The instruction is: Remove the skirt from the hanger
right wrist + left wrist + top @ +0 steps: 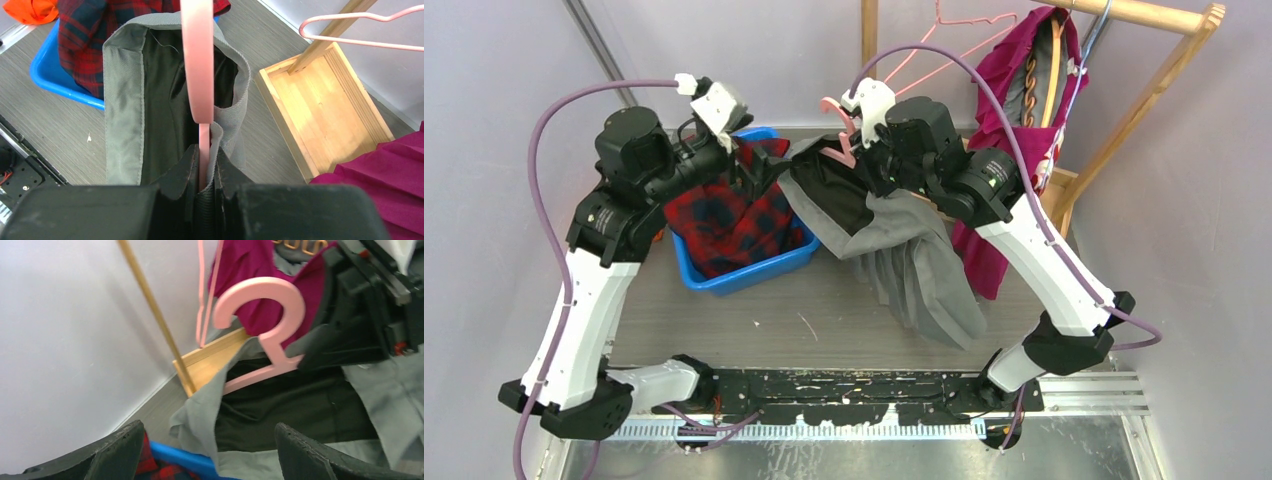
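In the middle of the top view, the right end effector [204,161] is clamped narrow on the stem of the pink hanger [197,60]. The grey skirt [914,262] droops from it onto the table [824,318], its waistband around the hanger. Left of it, the left end effector [210,442] is spread wide and holds nothing, just beside the waistband and above the blue bin [754,273] of plaid cloth [724,215].
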